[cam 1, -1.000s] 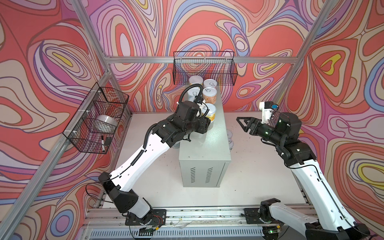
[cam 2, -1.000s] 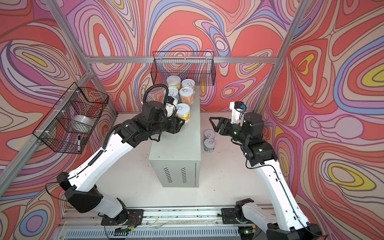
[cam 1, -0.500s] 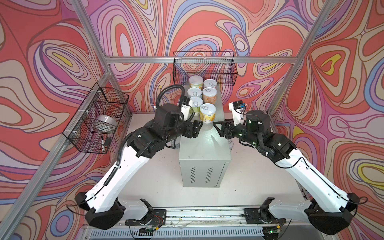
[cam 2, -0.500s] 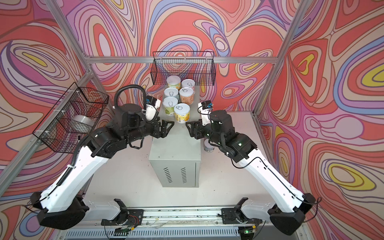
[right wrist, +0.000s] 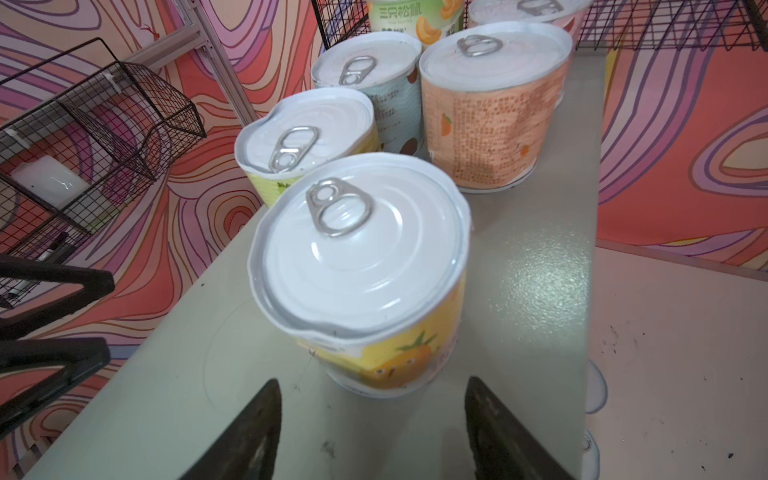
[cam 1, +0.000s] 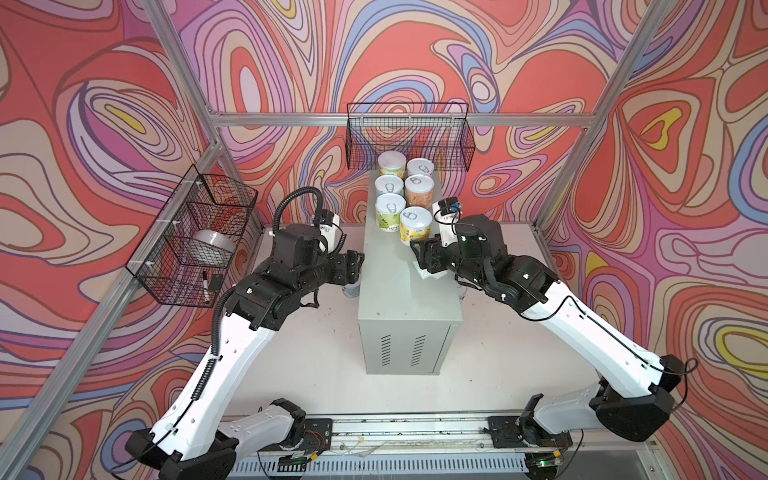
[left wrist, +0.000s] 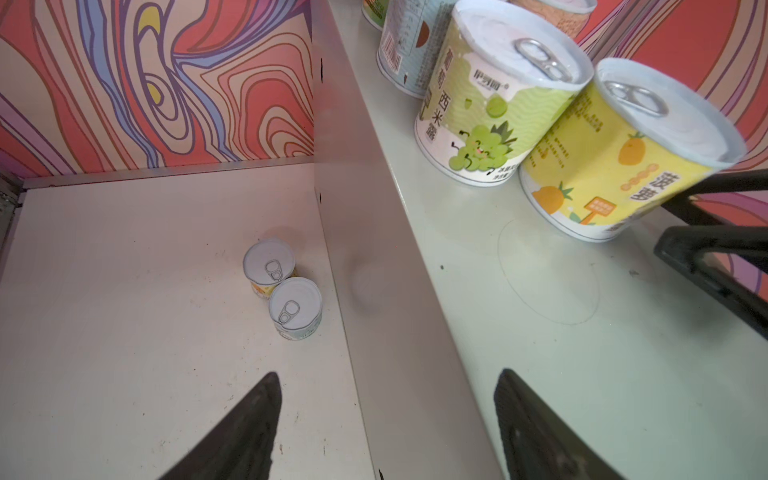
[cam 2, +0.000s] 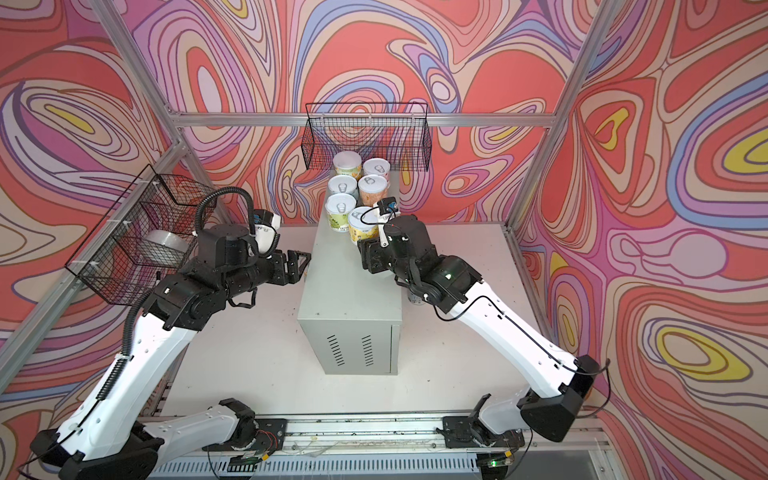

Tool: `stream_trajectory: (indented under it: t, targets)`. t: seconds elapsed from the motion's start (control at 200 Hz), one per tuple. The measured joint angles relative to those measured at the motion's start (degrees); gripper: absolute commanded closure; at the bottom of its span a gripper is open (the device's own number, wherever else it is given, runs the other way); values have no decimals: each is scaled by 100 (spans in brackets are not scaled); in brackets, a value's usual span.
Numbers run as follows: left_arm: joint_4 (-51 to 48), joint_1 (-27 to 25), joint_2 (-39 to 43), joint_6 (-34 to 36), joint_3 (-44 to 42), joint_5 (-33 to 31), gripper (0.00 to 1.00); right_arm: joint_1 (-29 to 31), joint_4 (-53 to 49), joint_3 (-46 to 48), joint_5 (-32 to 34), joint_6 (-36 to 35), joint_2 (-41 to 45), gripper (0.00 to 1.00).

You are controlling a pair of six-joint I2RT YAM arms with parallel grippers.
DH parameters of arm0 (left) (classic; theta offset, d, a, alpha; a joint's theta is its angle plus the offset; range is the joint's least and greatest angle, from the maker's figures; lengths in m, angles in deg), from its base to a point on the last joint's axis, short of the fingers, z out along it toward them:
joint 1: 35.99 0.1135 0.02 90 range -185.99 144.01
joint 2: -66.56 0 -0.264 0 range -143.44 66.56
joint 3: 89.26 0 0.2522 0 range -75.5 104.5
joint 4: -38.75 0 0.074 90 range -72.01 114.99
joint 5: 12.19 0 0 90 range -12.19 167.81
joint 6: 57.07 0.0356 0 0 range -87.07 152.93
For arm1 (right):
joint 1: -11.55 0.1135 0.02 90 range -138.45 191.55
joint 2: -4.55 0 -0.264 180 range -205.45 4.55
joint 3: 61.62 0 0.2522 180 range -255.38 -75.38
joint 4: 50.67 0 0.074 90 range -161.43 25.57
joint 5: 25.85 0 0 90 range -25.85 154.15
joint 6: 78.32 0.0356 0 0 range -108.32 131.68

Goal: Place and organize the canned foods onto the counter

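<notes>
The right tool point(cam 1: 417, 254), fingers spread and empty, hangs over the grey desk point(cam 1: 409, 299) just in front of a yellow pineapple can point(cam 1: 415, 224), which stands beside a green grape can point(cam 1: 390, 212) at the front of six canned foods point(cam 1: 390, 185) upright in two rows at the desk's far end; the left tool point(cam 1: 355, 266), likewise spread and holding nothing, hovers at the desk's left edge, where a yellow-labelled can point(left wrist: 269, 266) and a pale-labelled can point(left wrist: 295, 307) stand touching on the white lower desk point(cam 1: 324, 374)
</notes>
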Motion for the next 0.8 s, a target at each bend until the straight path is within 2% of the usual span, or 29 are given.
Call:
stream_trajectory:
  t: [0.616, 0.801]
  targets:
    - [177, 258, 0, -37, -199, 374, 21, 31, 227, -11, 931, 61, -201, 22]
    - [190, 306, 0, -39, -236, 387, 21, -46, 216, -278, 1115, 42, -527, 21]
